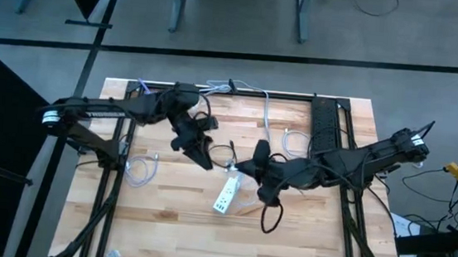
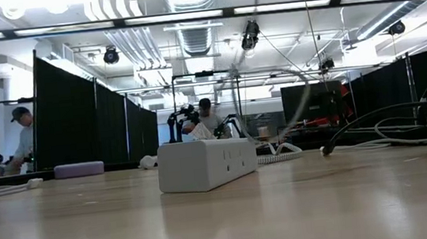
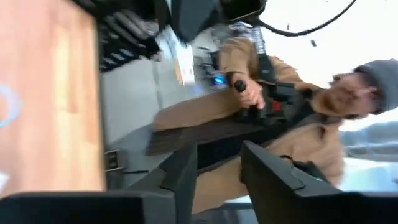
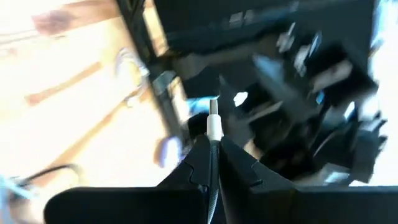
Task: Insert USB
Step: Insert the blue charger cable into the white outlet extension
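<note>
The right pincer (image 4: 211, 155) is pinching the USB plug (image 4: 213, 121). Its metal tip sticks out past the fingertips, in line with the fingers. In the high view this pincer (image 1: 258, 158) hangs just right of the white power strip (image 1: 225, 193), near the middle of the tabletop (image 1: 161, 239). The strip's long side runs near to far, tilted a little. The left pincer (image 3: 217, 168) is spread and holds nothing. I think the plug is being carried over. Next, its tip must line up with a USB hole.
</note>
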### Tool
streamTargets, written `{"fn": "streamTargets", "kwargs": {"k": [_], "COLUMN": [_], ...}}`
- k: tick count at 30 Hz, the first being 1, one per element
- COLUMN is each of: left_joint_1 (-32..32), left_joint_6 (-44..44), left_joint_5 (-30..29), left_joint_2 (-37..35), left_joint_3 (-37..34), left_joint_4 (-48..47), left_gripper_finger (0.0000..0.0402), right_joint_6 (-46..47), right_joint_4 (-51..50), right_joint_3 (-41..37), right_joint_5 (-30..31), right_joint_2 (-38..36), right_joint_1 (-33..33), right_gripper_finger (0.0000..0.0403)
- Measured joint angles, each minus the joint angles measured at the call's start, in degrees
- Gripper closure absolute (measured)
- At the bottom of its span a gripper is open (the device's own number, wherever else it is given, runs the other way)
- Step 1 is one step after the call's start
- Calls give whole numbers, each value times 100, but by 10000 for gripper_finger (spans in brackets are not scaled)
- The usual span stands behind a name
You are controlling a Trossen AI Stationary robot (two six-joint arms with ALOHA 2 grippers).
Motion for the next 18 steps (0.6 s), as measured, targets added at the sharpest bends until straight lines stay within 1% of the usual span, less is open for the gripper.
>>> {"fn": "streamTargets", "kwargs": {"k": [2, 4, 7, 9, 11, 15, 18], "left_joint_1": [133, 220, 228, 183, 42, -460, -967], "left_joint_6": [595, 1189, 1805, 2018, 2118, 2298, 2333], "left_joint_5": [-331, -875, -1806, -2235, -2501, -2797, -3228], "left_joint_2": [-173, -364, -577, -664, -732, -782, -737], "left_joint_3": [0, 0, 0, 0, 0, 0, -6], "left_joint_4": [-683, -1325, -1919, -2075, -2070, -2074, -2233], "left_gripper_finger": [265, 255, 244, 241, 239, 246, 255], "right_joint_6": [886, 1852, 3201, 3864, 4311, 4943, 5158], "right_joint_4": [-564, -999, -1550, -1728, -1867, -1844, -1899], "right_joint_3": [0, 0, 0, 0, 0, 0, 0], "right_joint_5": [6, -157, -863, -1361, -1783, -2421, -2604], "right_joint_2": [-46, -52, -46, -13, -4, -4, 34], "right_joint_1": [-53, -141, -327, -475, -587, -776, -803], "right_gripper_finger": [402, 402, 402, 402, 402, 402, 402]}}
